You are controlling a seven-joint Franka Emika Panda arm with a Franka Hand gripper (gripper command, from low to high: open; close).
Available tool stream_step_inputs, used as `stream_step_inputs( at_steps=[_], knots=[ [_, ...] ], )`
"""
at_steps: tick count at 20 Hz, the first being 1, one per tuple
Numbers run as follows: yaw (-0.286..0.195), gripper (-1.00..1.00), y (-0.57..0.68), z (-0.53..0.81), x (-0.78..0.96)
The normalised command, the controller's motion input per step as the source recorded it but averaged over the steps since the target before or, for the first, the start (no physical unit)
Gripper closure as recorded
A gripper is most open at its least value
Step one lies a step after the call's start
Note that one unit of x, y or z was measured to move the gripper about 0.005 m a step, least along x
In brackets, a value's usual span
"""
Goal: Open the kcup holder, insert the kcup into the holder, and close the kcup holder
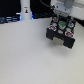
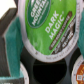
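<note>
The kcup holder is a black boxy unit on the white table at the exterior view's right, with round pod slots on show in the wrist view. My gripper hangs right over it, shut on the kcup, whose bright green lid reads "Dark Magic". The kcup shows as a small green spot between the fingers. A teal finger pad presses against the pod's side. The pod sits just above an empty dark slot; I cannot tell whether it touches the holder.
A pod with a reddish top sits in a neighbouring slot. A white upright device with a blue light stands at the back, on the exterior view's left, beside dark equipment. White table spreads in front.
</note>
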Motion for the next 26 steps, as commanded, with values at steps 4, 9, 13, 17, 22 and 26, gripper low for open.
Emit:
stream_step_inputs(
  at_steps=[4,9,13,17,22,26],
  knots=[
    [0.072,-1.00,0.03,0.14,0.04],
    [0.078,-1.00,-0.01,0.32,0.11],
    [0.098,-1.00,-0.04,0.35,0.11],
    [0.125,-1.00,-0.24,0.47,0.19],
    [0.086,-1.00,-0.42,0.37,0.41],
    [0.021,-1.00,-0.49,0.29,0.63]
  ],
)
